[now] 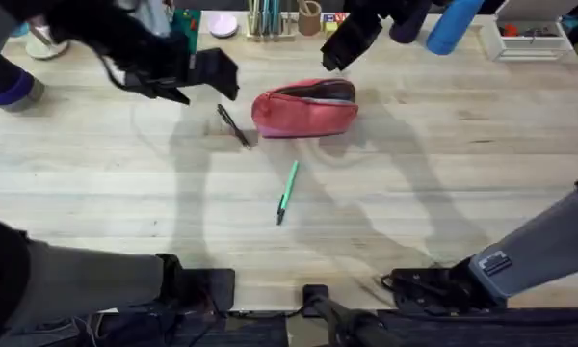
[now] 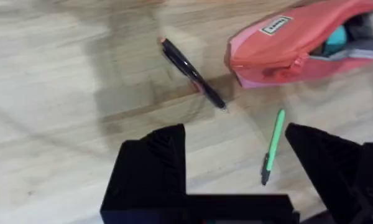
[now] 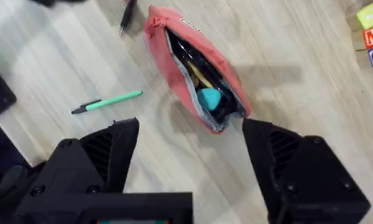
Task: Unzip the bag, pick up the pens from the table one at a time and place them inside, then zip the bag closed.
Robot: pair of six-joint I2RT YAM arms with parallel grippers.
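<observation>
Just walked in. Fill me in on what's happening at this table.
Two robot arms are packing pens. The salmon-pink fabric pouch lies unzipped on the wooden table. The black pen and green pen lie outside it. The left hand and right hand hover open, holding nothing.

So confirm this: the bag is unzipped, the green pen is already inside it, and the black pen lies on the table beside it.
Not quite. The green pen is not in the bag; it lies on the table, apart from the bag, as the overhead view shows. The bag is unzipped and the black pen lies beside it.
</observation>
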